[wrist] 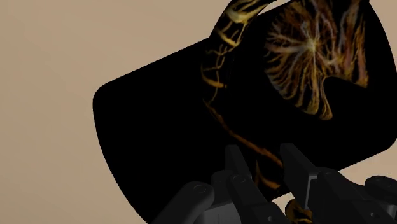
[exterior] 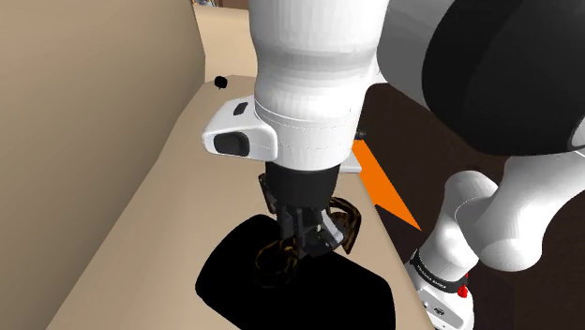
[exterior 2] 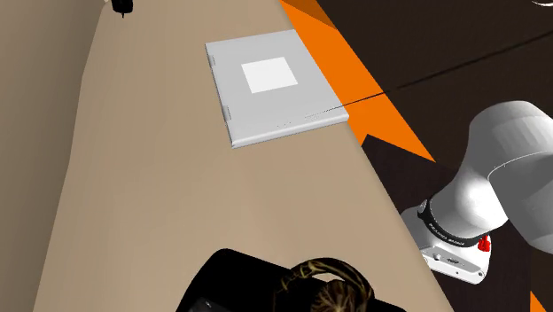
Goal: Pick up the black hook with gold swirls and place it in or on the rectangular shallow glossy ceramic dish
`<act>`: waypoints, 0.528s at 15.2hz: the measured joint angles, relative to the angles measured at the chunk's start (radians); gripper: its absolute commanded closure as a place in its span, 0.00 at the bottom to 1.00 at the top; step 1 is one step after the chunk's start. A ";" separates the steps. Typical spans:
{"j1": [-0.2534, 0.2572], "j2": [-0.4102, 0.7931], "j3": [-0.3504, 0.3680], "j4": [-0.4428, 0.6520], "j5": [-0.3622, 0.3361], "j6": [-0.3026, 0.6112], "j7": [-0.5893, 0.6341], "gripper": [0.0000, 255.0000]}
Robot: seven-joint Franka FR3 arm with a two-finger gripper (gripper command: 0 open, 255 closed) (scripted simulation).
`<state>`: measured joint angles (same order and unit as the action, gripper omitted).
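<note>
The black hook with gold swirls (wrist: 312, 57) is over the black glossy rectangular dish (wrist: 159, 127), which lies on the tan table. My gripper (wrist: 267, 168) is shut on the hook's thin gold-veined stem, one finger on each side. In the shoulder view the gripper (exterior: 305, 246) points down over the dish (exterior: 281, 300), and the hook's curved end (exterior: 349, 225) sticks out past the dish's far edge. The second exterior view has the dish (exterior 2: 221, 279) and part of the hook (exterior 2: 323, 276) at its bottom edge. I cannot tell whether the hook touches the dish.
A flat grey slab with a white square (exterior 2: 270, 84) lies farther along the table near its edge. A small black object (exterior: 220, 82) sits at the far end by the tan wall. Beyond the table edge an orange shape (exterior: 384, 187) lies on dark floor.
</note>
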<state>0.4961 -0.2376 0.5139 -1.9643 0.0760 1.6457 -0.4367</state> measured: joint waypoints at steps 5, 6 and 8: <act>0.005 0.007 0.011 -0.059 0.002 0.065 0.012 1.00; 0.004 0.010 0.011 -0.068 0.000 0.077 0.012 1.00; 0.005 0.011 0.013 -0.095 0.001 0.104 0.012 1.00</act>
<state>0.5011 -0.2267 0.5265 -2.0591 0.0765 1.7502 -0.4248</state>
